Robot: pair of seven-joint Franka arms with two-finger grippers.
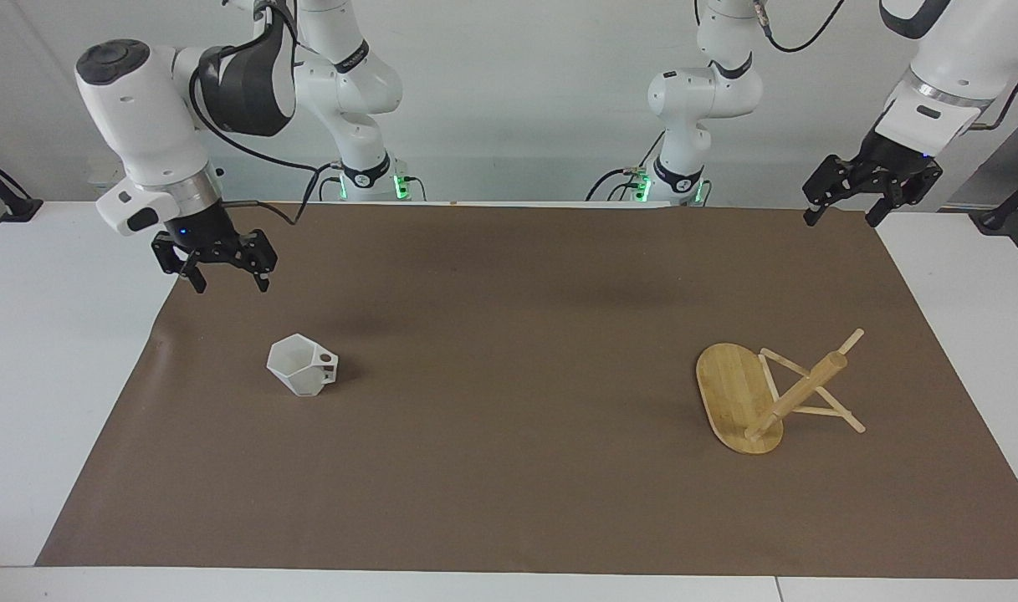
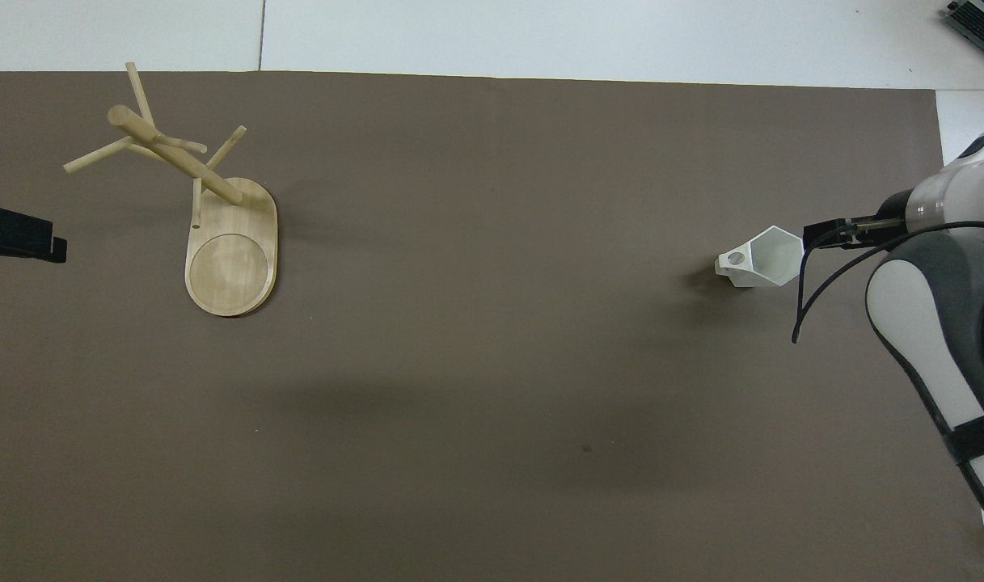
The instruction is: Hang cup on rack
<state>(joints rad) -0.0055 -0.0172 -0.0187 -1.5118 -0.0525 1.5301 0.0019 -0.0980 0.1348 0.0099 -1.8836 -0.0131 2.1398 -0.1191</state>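
The cup point(image 1: 303, 364) stands upright on the brown mat point(image 1: 509, 468) toward the right arm's end of the worktop point(image 1: 48, 359), its hexagonal mouth facing up and its blocky handle with the round hole turned toward the middle of the mat. The rack point(image 1: 772, 393) stands well apart from it, toward the left arm's end, with its oval base flat on the mat, its thick post rising from one end of the base and thin pegs sticking out near the top. The right pincer point(image 1: 217, 281) hangs in the air over the mat's edge, close to the cup but apart from it, its fingers spread wide and holding nothing. The left pincer point(image 1: 839, 211) waits raised over the mat's corner at its own end, fingers also parted and empty.
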